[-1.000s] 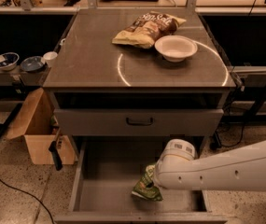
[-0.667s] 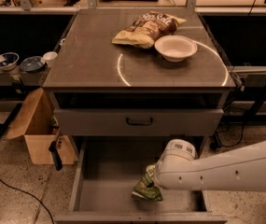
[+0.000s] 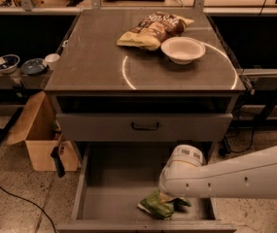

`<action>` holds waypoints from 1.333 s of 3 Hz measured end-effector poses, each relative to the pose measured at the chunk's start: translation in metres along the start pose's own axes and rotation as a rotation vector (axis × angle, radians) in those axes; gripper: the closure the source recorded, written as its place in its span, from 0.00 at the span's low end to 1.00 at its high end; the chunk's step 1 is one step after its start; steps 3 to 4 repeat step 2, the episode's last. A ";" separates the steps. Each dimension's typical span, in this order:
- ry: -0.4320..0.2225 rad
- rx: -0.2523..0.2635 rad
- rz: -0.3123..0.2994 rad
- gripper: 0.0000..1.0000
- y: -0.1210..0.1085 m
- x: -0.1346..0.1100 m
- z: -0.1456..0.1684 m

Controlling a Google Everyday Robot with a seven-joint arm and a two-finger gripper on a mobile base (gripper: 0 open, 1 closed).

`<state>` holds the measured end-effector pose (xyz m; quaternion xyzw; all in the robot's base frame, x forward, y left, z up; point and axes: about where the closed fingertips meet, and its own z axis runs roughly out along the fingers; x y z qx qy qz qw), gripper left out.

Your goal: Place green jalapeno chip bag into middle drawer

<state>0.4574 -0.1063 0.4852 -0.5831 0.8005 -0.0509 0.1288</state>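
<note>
We see the gripper (image 3: pixel 171 197) down inside the open middle drawer (image 3: pixel 113 186), right over the green jalapeno chip bag (image 3: pixel 156 208), which lies on the drawer floor near the front edge. Whether it grips the bag we cannot tell; the wrist hides it.

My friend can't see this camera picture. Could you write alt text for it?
A white robot arm reaches from the right into the open middle drawer of a grey cabinet, its gripper down at the green jalapeno chip bag on the drawer floor. On the cabinet top sit a brown chip bag and a white bowl.
</note>
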 end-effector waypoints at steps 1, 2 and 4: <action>0.000 0.000 0.000 0.01 0.000 0.000 0.000; 0.000 0.000 0.000 0.00 0.000 0.000 0.000; 0.000 0.000 0.000 0.00 0.000 0.000 0.000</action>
